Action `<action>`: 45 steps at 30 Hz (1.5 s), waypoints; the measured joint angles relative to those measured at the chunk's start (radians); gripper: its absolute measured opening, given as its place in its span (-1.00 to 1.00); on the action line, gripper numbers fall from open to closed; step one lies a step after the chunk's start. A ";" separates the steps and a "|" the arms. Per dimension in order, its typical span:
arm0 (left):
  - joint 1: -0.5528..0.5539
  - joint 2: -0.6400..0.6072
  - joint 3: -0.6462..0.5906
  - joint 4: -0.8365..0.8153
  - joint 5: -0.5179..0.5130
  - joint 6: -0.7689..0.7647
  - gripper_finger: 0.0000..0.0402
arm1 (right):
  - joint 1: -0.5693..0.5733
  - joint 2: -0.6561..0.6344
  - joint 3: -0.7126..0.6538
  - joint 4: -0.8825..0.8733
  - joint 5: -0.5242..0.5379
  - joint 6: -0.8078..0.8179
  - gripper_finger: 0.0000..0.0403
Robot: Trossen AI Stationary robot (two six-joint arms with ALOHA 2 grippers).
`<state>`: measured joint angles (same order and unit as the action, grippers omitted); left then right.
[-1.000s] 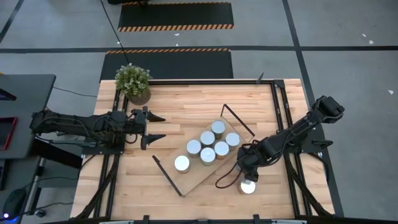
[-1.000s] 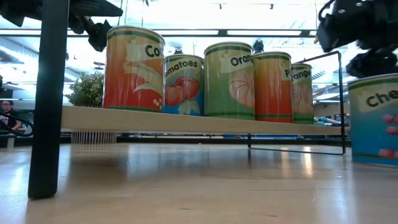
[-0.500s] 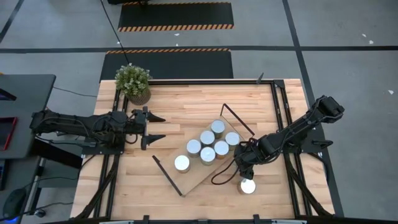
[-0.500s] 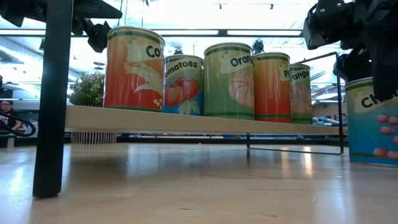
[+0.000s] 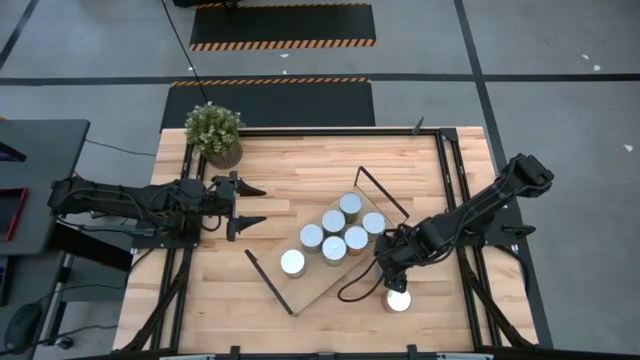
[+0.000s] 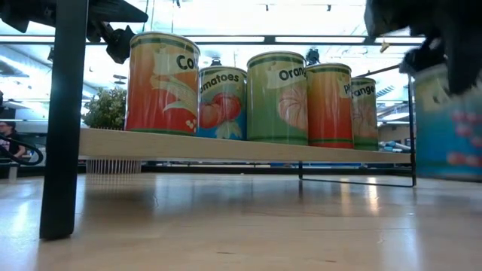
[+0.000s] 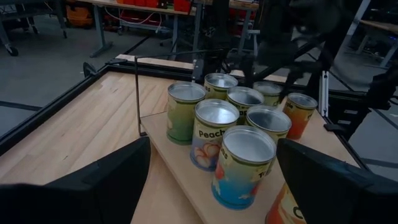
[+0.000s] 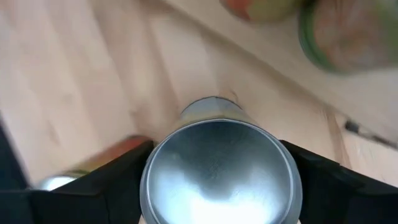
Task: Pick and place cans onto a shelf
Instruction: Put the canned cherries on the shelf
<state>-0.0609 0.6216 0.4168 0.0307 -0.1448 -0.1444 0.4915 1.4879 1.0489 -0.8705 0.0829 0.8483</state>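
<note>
The shelf (image 5: 322, 272), a light-wood board on black wire frames, lies slantwise mid-table. Several cans (image 5: 334, 236) stand upright on it, also seen in the low view (image 6: 277, 98) and the left wrist view (image 7: 214, 134). One more can (image 5: 398, 299) (image 6: 448, 120) is off the shelf's right end, with my right gripper (image 5: 396, 285) shut on it. My left gripper (image 5: 250, 205) hovers open over the table's left part, pointing at the shelf, nothing between its fingers. My right gripper pinches the can's side wall just under its top rim (image 8: 152, 171) between its two fingers (image 8: 106, 186), one on each side. The fingers come from above, pointing steeply down. The can stays upright, its silver top (image 8: 217, 162) facing the wrist, its base a little above the tabletop.
A potted plant (image 5: 213, 133) stands at the far left corner. Black rails (image 5: 452, 190) run along the table's sides. A black cable loop (image 5: 352, 292) hangs beside my right gripper. A blurred orange shape (image 8: 106, 155) lies near the held can. Bare wood (image 5: 320, 170) lies beyond the shelf.
My right gripper stood open around the can a second ago. It has shut on the can and risen a little, carrying the can up off the table and slightly toward the shelf. The can has stayed upright.
</note>
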 joint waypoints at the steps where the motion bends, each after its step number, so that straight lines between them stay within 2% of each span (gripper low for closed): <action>1: 0.000 0.000 0.000 0.000 0.000 0.000 0.77 | 0.001 0.000 0.020 -0.001 0.001 -0.008 0.61; 10: 0.000 0.000 0.000 0.000 0.000 0.000 0.77 | 0.036 0.000 0.165 0.031 0.133 -0.087 0.61; 17: 0.000 0.000 0.000 0.003 0.000 0.000 0.77 | 0.053 0.024 0.181 0.174 0.155 -0.143 0.61; 21: 0.000 0.000 0.000 0.008 0.000 0.000 0.77 | 0.056 0.119 0.256 0.196 0.149 -0.223 0.61; 25: 0.000 0.000 0.000 0.011 0.000 0.000 0.77 | 0.055 0.240 0.401 0.169 0.131 -0.323 0.61; 35: 0.000 0.000 0.000 0.010 0.000 0.000 0.77 | 0.054 0.519 0.819 -0.072 0.158 -0.502 0.61; 40: 0.000 0.000 0.000 0.010 0.000 0.000 0.77 | 0.032 0.595 0.914 -0.123 0.186 -0.570 0.61; 45: 0.000 0.000 0.000 0.009 0.000 0.000 0.77 | -0.005 0.624 0.933 -0.133 0.183 -0.604 0.61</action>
<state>-0.0612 0.6220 0.4168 0.0398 -0.1449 -0.1444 0.4870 2.1119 1.9822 -1.0032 0.2661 0.2445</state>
